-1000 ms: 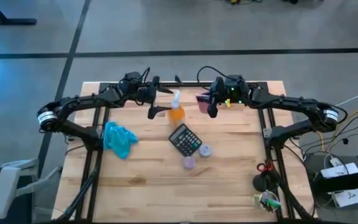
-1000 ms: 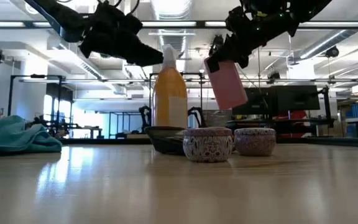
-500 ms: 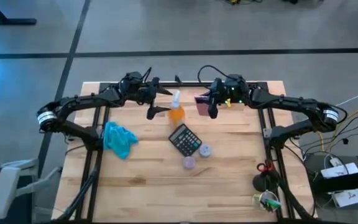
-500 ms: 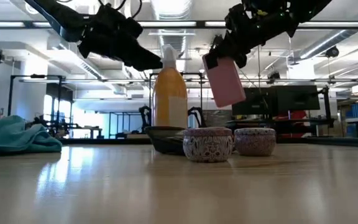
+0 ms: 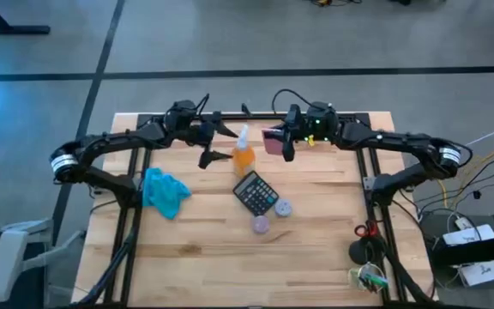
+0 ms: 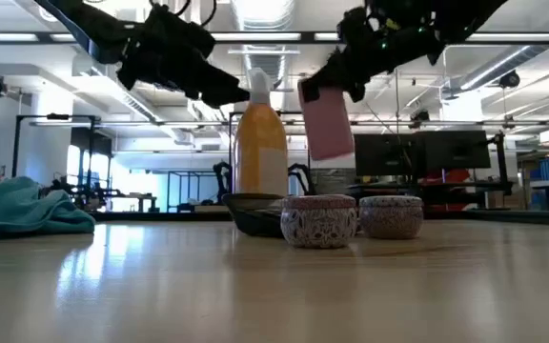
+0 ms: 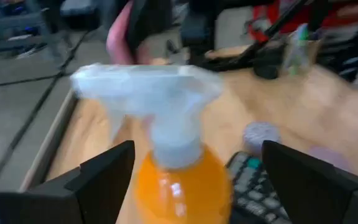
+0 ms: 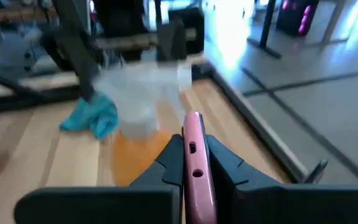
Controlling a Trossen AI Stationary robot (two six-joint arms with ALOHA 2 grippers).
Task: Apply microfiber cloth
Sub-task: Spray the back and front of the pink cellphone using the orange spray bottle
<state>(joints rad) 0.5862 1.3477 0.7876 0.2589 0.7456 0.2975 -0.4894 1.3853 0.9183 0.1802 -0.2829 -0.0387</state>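
Note:
The teal microfiber cloth [image 5: 163, 190] lies crumpled on the table's left part, also seen in the low view [image 6: 22, 211], and no gripper touches it. The orange spray bottle [image 5: 243, 154] with its white head [image 7: 148, 93] stands upright at the table's far middle. My left gripper [image 5: 215, 143] is open just left of the bottle. In its wrist view the two fingers [image 7: 104, 177] stand on either side of the bottle without touching it. My right gripper [image 5: 283, 143] is shut on a flat pink slab [image 5: 273, 137] just right of the bottle. My right gripper pinches the pink slab by its two flat faces [image 8: 193, 155] between its two fingers, the slab's thin edge facing the wrist camera. In the low view the slab [image 6: 327, 119] hangs tilted below the fingers. It is lifted well clear of the table.
A black calculator [image 5: 256, 193] lies near the table's middle, with two small patterned tins [image 5: 283, 208] [image 5: 261, 225] beside it on its near side. Cables and small tools [image 5: 365, 249] sit by the table's right near corner.
My right gripper has carried the pink slab toward the table's left edge and a little up, closer to the spray bottle's head. The slab stays tilted below the fingers.

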